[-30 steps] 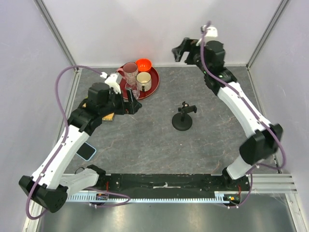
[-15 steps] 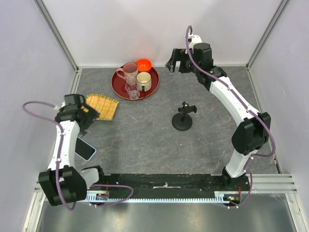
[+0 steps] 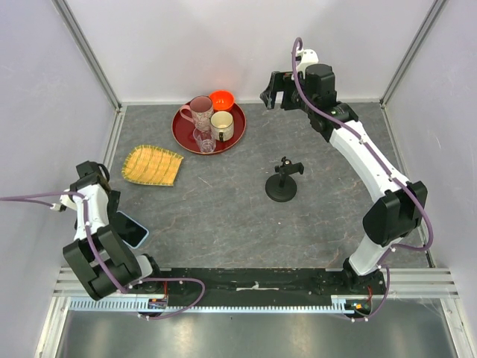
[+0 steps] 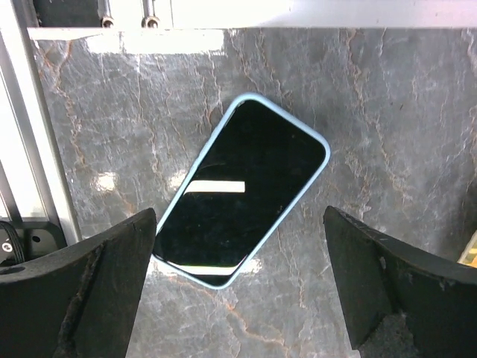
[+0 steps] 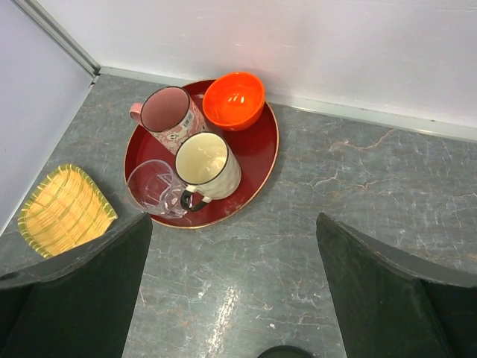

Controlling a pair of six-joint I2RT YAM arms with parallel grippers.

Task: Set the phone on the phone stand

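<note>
Far to the left of the black disc-based phone stand (image 3: pixel 282 183), and nearer the arm bases than it, the light-blue-rimmed dark-screened phone (image 4: pixel 242 190) lies flat and slanted on the grey marbled table (image 3: pixel 223 216). The left gripper (image 4: pixel 240 224) hangs above it, fingers spread wide on either side and apart from the phone. Beyond the stand, the right gripper (image 5: pixel 231 224) is raised, fingers released and empty. Behind and left of the stand sits a round red tray (image 5: pixel 264 175) of cups.
</note>
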